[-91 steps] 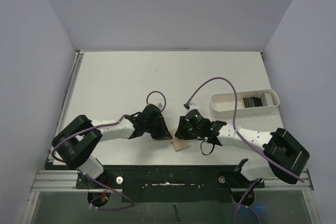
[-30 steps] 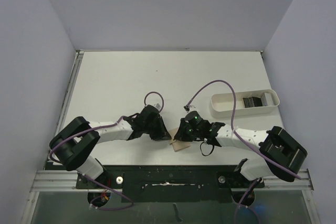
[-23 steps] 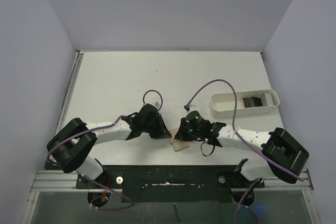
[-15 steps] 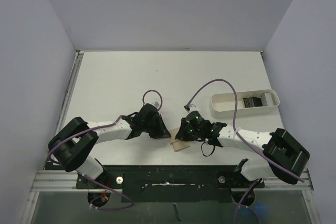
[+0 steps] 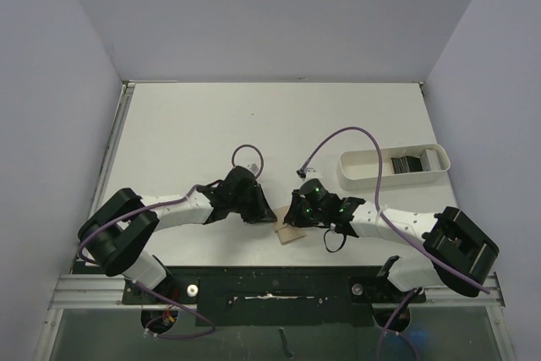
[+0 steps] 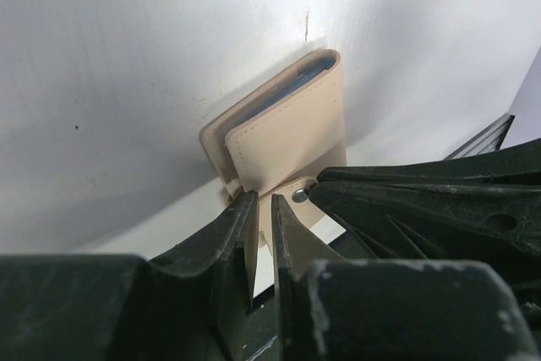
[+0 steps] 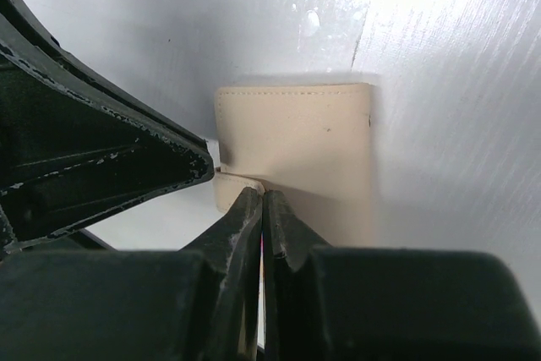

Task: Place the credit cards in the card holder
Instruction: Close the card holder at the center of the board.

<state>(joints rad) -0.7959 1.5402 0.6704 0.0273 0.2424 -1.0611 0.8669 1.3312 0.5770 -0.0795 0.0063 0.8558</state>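
The card holder (image 5: 292, 234) is a tan bifold lying closed on the table near the front edge; it also shows in the left wrist view (image 6: 287, 137) and the right wrist view (image 7: 296, 145). My left gripper (image 5: 267, 216) (image 6: 264, 230) is shut on its snap tab (image 6: 292, 194), which runs between the fingers. My right gripper (image 5: 292, 216) (image 7: 264, 205) is shut, its tips pressed against the holder's near edge beside the tab (image 7: 232, 189). The credit cards (image 5: 408, 162) are a dark stack in the white tray (image 5: 363, 166) at the right.
Purple cables (image 5: 338, 137) loop over both arms. The front table edge and the black rail (image 5: 270, 281) lie just in front of the card holder. Grey walls stand on the left, back and right.
Both grippers stay at the card holder. The left wrist has shifted slightly back and forth; the holder has hardly moved.
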